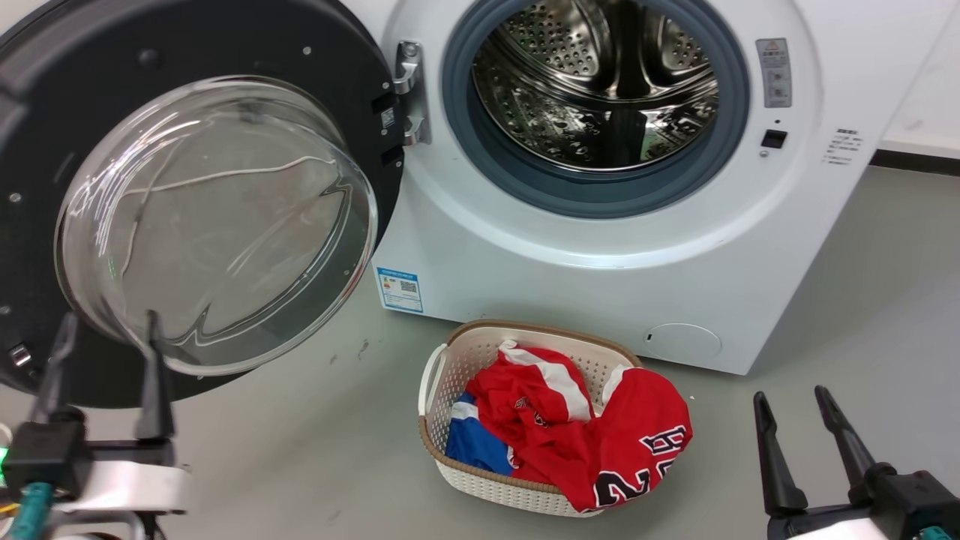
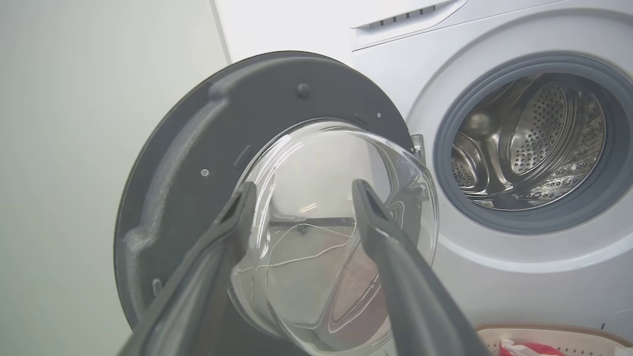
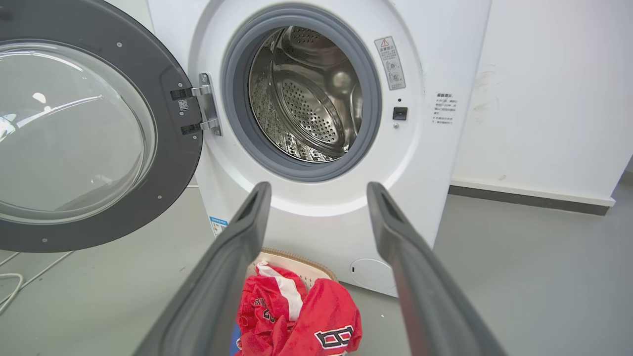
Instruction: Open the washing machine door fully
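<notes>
**Head view.** The door [image 1: 202,217] hangs on its hinge [image 1: 409,94] at the left of the machine [image 1: 600,277]. It is swung well clear of the drum [image 1: 600,82], with its inner face and glass bowl toward me. My left pincer [image 1: 111,319] stands at the bowl's lower edge, fingers spread, nothing held. My right pincer [image 1: 790,395] is low at the right, also spread and empty, well apart from the door. A basket [image 1: 487,480] sits on the floor just before the machine.

**Left wrist view.** The left pincer [image 2: 304,188] frames the bowl between its parted fingers. I cannot confirm contact with the door [image 2: 198,148].

**Right wrist view.** The right pincer [image 3: 319,188] points at the machine [image 3: 430,163], fingers apart and empty. The door [image 3: 74,128] shows almost face-on, so I judge that little travel remains.

**Procedure, as I judge it.**
1. Press on the black ring, not the glass, and far from the hinge.
2. Push outward and back along the hinge's arc, slowly.
3. Stop when the hinge resists.
4. Leave the right pincer parked, clear of the basket.
</notes>
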Tool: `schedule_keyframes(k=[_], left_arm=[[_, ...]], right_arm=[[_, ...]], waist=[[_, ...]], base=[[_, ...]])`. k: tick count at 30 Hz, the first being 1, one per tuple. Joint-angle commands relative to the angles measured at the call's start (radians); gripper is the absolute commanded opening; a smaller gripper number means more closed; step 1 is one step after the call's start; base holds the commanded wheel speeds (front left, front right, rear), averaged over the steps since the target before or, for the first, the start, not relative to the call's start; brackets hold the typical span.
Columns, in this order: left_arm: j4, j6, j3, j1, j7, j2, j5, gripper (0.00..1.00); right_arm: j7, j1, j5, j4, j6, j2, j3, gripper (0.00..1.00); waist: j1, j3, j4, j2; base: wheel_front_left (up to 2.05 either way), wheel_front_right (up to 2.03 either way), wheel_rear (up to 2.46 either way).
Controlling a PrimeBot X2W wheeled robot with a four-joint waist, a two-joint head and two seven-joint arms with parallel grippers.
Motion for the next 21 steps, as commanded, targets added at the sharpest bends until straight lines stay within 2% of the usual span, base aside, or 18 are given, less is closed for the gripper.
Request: schedule_keyframes(k=[1, 9, 21], left_arm=[[-0.025, 0.000, -0.024, 0.024, 0.003, -0.018, 0.007, 1.00], [-0.020, 0.012, -0.071, 0.073, 0.003, -0.102, -0.038, 1.00], [0.005, 0.067, -0.150, 0.111, 0.003, -0.144, -0.023, 1.00]], right_arm=[[-0.002, 0.011, -0.006, -0.017, -0.001, 0.003, -0.003, 1.00], [-0.002, 0.025, -0.011, -0.085, -0.001, 0.003, -0.015, 1.00], [-0.002, 0.055, -0.016, -0.139, 0.000, 0.003, -0.023, 1.00]], waist=[[0.0001, -0.004, -0.015, 0.0000], [0.0001, -0.011, -0.072, 0.0000], [0.0001, -0.016, -0.148, 0.0000]], base=[[0.00, 0.00, 0.00], [0.00, 0.00, 0.00], [0.00, 0.00, 0.00]])
